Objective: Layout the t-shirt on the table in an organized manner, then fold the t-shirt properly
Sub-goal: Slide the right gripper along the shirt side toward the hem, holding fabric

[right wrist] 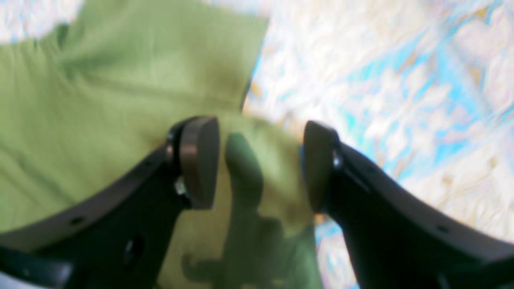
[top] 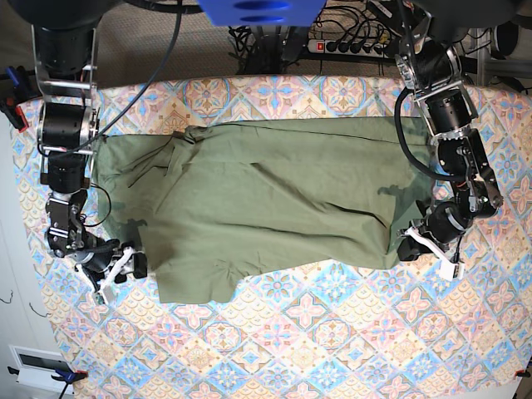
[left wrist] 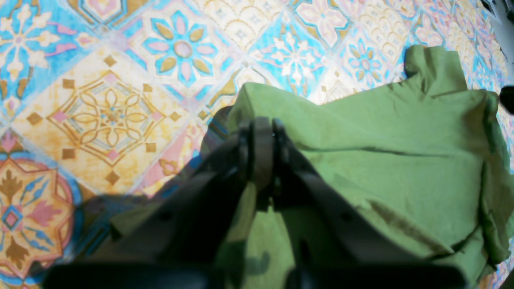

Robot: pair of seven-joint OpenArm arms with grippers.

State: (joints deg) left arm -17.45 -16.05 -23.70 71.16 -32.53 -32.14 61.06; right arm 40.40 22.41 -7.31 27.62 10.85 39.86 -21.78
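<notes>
T-shirt (top: 266,199) spread on table (top: 332,332); left gripper (left wrist: 263,132) pinches its 3 o'clock edge, right gripper (right wrist: 261,164) wide, empty, at 9.

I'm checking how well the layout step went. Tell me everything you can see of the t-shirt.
The t-shirt is plain olive-green, soft wrinkled cloth, spread wide across the table with its length running side to side in the base view. Creases cross the middle, and the end near the right hand is bunched with a flap folded over. The left hand is shut on its other edge; the right hand is open over the cloth, not gripping.
</notes>
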